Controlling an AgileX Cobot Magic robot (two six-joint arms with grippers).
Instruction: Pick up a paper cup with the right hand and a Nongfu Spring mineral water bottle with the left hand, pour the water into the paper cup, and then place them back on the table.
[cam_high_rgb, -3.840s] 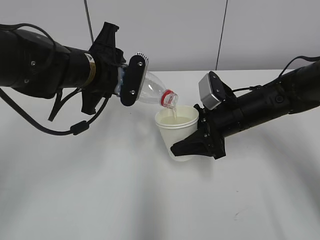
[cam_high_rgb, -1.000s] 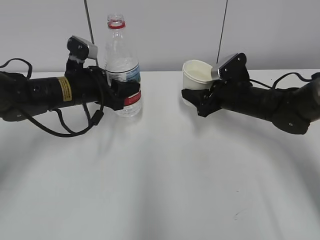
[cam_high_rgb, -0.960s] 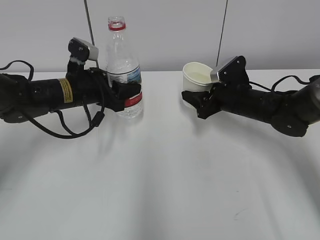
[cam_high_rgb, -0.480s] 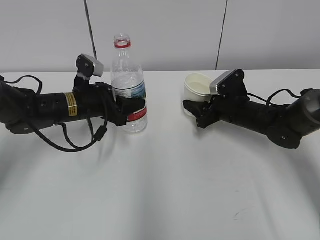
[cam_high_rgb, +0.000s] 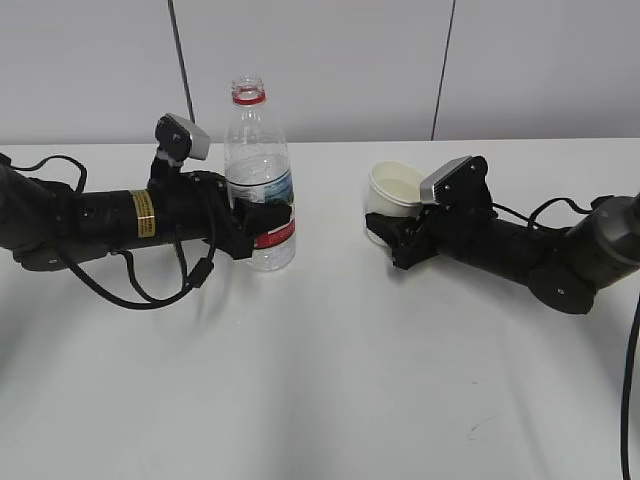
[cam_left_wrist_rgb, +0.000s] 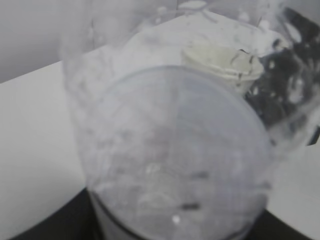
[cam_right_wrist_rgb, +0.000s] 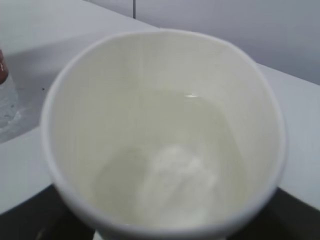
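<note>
The clear Nongfu Spring bottle (cam_high_rgb: 259, 180) stands upright on the white table (cam_high_rgb: 320, 380), capless, with a red neck ring and a red-and-white label. My left gripper (cam_high_rgb: 262, 222) is shut on its lower body; in the left wrist view the bottle (cam_left_wrist_rgb: 170, 150) fills the frame and hides the fingers. At centre right the white paper cup (cam_high_rgb: 392, 200) sits low on the table with my right gripper (cam_high_rgb: 385, 232) shut around its base. In the right wrist view the cup (cam_right_wrist_rgb: 165, 135) holds clear water (cam_right_wrist_rgb: 175, 175), and its body hides the fingers.
Both black arms lie low and nearly level over the table, the left from the left edge, the right from the right edge. A grey wall with vertical seams stands behind. A loose black cable (cam_high_rgb: 150, 290) hangs under the left arm.
Both arms have come down. The bottle has sunk and shifted slightly right to stand on the table. The cup has dropped lower to the tabletop. Both grips are unchanged.
</note>
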